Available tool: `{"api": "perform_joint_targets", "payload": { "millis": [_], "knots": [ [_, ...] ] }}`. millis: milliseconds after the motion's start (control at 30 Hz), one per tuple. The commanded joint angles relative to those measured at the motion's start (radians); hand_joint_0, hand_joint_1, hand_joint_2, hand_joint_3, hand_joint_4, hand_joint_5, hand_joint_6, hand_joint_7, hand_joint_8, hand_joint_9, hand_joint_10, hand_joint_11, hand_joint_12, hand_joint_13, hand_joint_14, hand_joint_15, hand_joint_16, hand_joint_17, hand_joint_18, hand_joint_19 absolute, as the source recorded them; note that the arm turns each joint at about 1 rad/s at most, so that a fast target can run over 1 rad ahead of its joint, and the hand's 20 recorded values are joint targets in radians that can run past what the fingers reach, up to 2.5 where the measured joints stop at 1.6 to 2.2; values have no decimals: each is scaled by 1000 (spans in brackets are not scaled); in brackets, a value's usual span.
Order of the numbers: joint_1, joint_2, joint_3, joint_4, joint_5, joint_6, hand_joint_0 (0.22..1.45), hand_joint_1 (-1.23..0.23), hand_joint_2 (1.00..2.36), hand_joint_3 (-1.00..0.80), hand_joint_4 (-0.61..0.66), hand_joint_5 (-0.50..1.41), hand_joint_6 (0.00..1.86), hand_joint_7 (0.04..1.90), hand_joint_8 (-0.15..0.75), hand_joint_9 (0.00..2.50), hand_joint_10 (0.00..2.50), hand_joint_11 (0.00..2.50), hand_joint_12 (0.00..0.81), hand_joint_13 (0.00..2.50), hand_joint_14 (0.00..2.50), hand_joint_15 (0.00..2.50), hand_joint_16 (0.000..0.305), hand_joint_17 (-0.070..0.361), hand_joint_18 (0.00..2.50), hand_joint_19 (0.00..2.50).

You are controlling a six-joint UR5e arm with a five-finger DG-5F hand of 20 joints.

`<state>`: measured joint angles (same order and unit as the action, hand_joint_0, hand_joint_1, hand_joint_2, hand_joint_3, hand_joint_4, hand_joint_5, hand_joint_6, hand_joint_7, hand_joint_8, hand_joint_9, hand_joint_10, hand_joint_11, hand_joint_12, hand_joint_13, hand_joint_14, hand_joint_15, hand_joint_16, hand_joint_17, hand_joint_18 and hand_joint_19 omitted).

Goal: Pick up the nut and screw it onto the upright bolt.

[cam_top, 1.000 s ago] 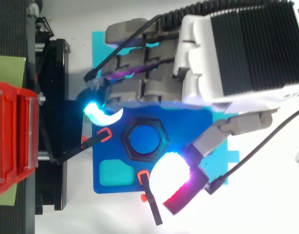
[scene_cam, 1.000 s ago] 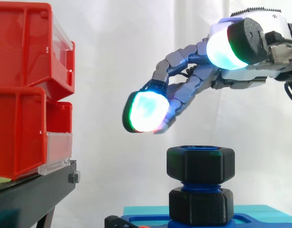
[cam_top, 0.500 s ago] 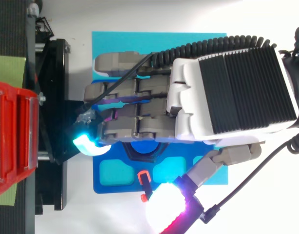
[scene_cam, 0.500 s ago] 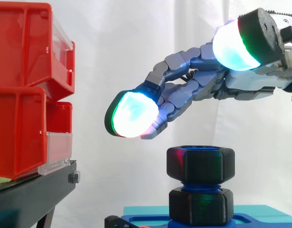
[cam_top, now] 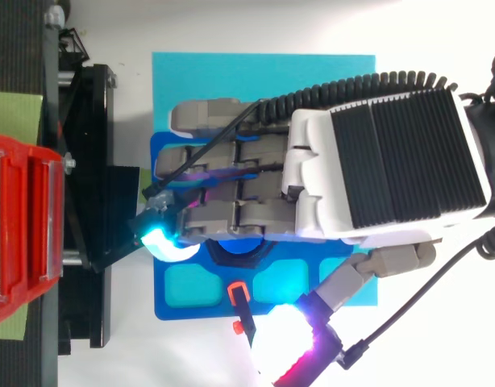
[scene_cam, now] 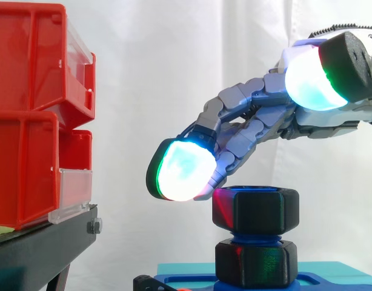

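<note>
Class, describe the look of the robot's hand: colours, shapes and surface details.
The hand has a white shell with a black ribbed panel, grey segmented fingers, and thick rounded pads glowing white-cyan with green and red edges.

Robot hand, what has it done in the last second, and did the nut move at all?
The robot hand swung across above the nut, then came down; its fingers now hang over the nut, one glowing pad beside its top edge. It took hold of nothing. The nut, the bolt and the red bins stayed put.
</note>
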<state>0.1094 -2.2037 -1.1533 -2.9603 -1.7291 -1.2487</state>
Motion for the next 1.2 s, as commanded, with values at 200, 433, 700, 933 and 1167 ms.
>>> {"api": "perform_joint_targets", "payload": {
  "millis": [200,433,700,933,1167],
  "knots": [
    [1,-1,0,-22,-1,0,495,-148,1000,-500,273,-84,503,865,246,481,0,0,277,311,0,0,29,64,11,0],
    [-5,-1,0,-63,-3,-2,503,-171,1000,-500,299,-64,504,1003,262,546,0,0,242,330,0,0,22,49,18,0],
    [-14,-1,0,-65,-7,-2,507,-182,1000,-500,273,-40,503,1208,272,580,0,0,232,349,0,0,21,47,28,0],
    [-28,1,0,-65,-26,-6,512,-190,1000,-500,246,-21,502,1360,275,623,0,0,225,378,0,0,19,44,57,0],
    [-40,1,1,-65,-33,-17,515,-197,1000,-500,242,-14,501,1407,278,654,0,0,218,409,0,0,18,40,83,0]
  ]
}}
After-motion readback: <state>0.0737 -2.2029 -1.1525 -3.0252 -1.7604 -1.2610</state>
